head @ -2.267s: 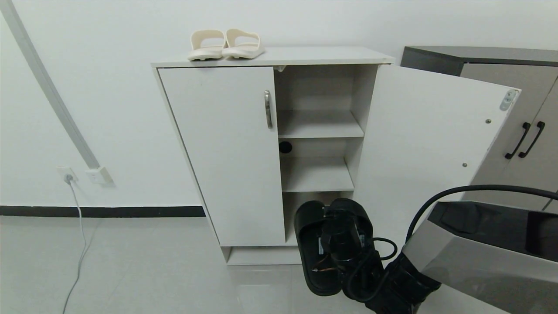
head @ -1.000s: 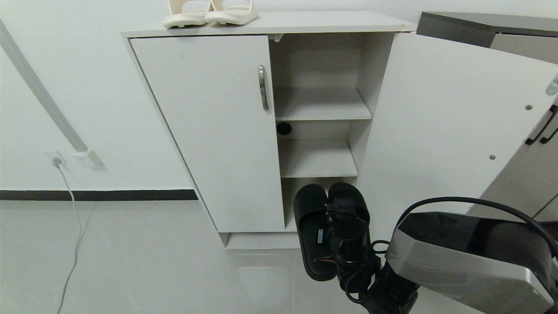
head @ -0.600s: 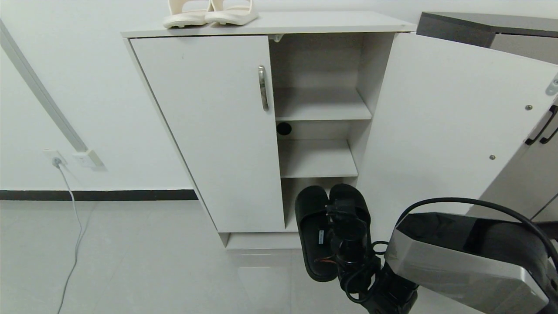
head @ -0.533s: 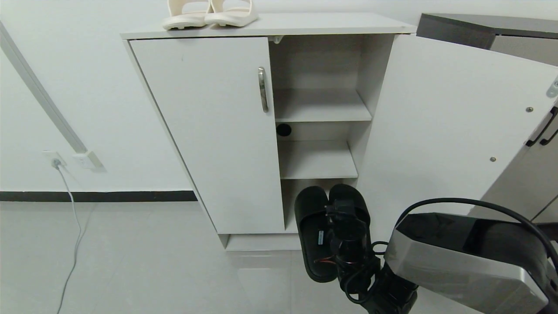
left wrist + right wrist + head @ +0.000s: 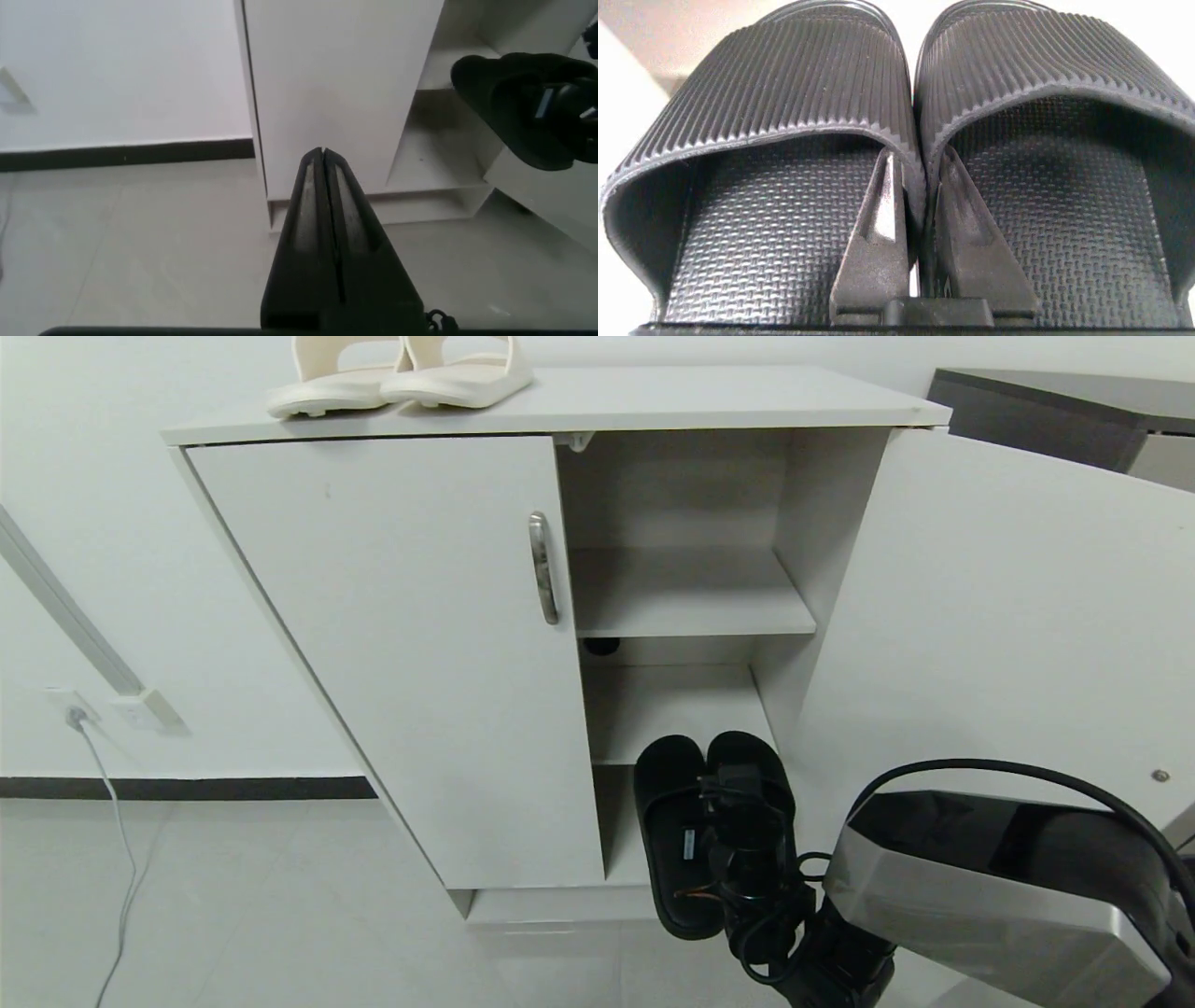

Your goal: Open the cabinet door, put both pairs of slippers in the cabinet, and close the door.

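Holding the black slippers side by side, your right gripper sits at the lower centre-right of the head view. In the right wrist view its two fingers each reach under one strap, and together they pinch the slippers' adjoining inner edges between them. The pair hangs off the floor with toes pointing up, in front of the cabinet's open right half, overlapping the front edge of the middle shelf and the bottom compartment. You cannot tell from these views whether the toes have crossed into the opening.

The right door stands swung wide at the right of the frame. The left door is closed, its metal handle upright beside the opening. The upper shelf lies above the middle one.

The cream slippers rest as a pair on the cabinet top at the upper left, touching each other.

Your left gripper has its fingers pressed flat together with nothing between them, hanging above the floor tiles and pointing at the foot of the closed door; the black pair shows farther off in that view.

A grey cabinet stands at the upper right, and a wall socket with a cable sits at the left edge.
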Motion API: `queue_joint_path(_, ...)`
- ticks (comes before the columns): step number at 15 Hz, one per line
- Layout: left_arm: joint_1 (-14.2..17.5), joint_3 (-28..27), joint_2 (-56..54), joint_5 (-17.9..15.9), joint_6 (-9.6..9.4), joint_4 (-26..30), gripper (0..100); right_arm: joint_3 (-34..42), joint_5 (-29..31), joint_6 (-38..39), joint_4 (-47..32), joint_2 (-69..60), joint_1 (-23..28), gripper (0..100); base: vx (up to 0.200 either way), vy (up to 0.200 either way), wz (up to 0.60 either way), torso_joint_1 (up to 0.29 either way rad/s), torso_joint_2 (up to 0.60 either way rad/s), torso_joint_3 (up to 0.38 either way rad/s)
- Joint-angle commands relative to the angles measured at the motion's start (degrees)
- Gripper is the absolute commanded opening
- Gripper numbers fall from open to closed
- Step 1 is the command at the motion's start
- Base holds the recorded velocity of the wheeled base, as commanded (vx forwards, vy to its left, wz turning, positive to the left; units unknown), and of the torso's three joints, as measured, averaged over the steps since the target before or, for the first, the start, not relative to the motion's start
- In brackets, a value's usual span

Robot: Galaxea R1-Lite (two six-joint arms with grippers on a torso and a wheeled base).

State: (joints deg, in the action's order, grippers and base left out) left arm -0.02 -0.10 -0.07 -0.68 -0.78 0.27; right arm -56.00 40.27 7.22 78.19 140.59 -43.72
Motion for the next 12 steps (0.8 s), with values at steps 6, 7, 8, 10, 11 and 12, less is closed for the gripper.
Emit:
queue_joint_path(6,0.02,0.01,0.07,-0.02,-0.01,-0.09,0,-2.44,-0.45,-0.01,-4.98,0.82,1.09,0,0.033,0.0,0.0,0.0,0.0,0.0)
queue_joint_path(7,-0.06,0.01,0.07,-0.02,-0.01,-0.09,0,-3.76,-0.45,-0.1,-5.86,0.73,1.7,0,0.0,0.0,0.0,0.0,0.0,0.0)
queue_joint_path(8,0.02,0.01,0.07,-0.02,-0.01,-0.09,0,-5.61,-0.45,-0.1,-7.35,0.73,2.23,0,0.0,0.0,0.0,0.0,0.0,0.0)
queue_joint_path(10,-0.06,0.01,0.07,-0.02,-0.01,-0.09,0,-8.07,-0.54,0.08,-10.25,1.0,2.49,0,0.0,0.0,0.0,0.0,0.0,0.0)
queue_joint_path(11,0.02,0.01,0.07,-0.02,-0.01,-0.09,0,-9.56,-0.54,0.08,-10.6,1.7,2.49,0,0.0,0.0,0.0,0.0,0.0,0.0)
queue_joint_path(12,0.02,0.01,0.07,-0.02,-0.01,-0.09,0,-10.88,-0.54,0.08,-11.13,2.14,2.67,0,0.0,0.0,0.0,0.0,0.0,0.0)
